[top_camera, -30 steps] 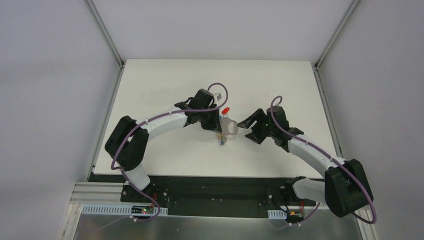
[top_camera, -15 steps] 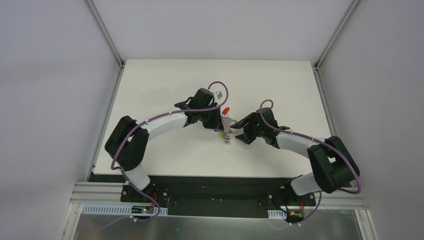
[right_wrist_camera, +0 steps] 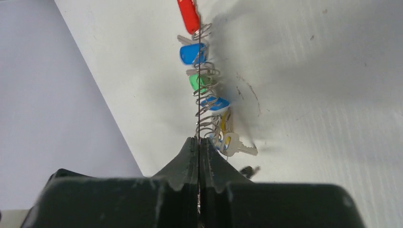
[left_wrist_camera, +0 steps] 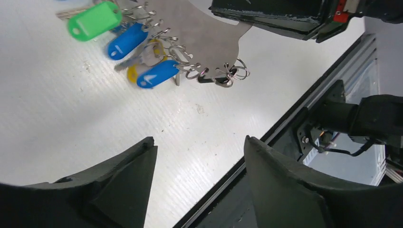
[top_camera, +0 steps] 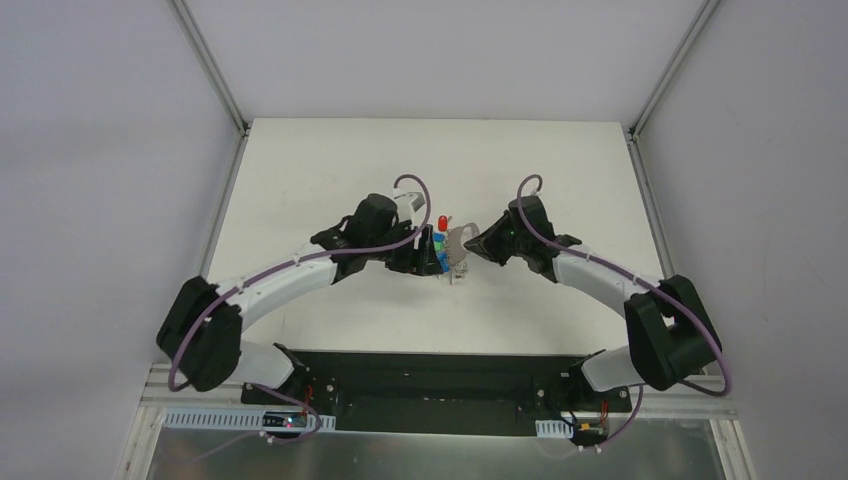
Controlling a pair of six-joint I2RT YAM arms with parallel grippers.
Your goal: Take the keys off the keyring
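The keyring is a flat grey metal piece with small wire rings along its edge, held just above the white table. My right gripper is shut on it, and it shows edge-on as a thin line. The keys hang from the rings: a red tag, blue tags, a green tag, a yellow tag and silver keys. My left gripper is open and empty, drawn back from the green tag, the blue tags and the keyring.
The table's near edge with its black rail runs well clear of my left gripper. Both arms meet at the middle of the table. Grey walls stand on both sides.
My right gripper has moved in and shut on the keyring. My left gripper has opened, let go and pulled back to the left.
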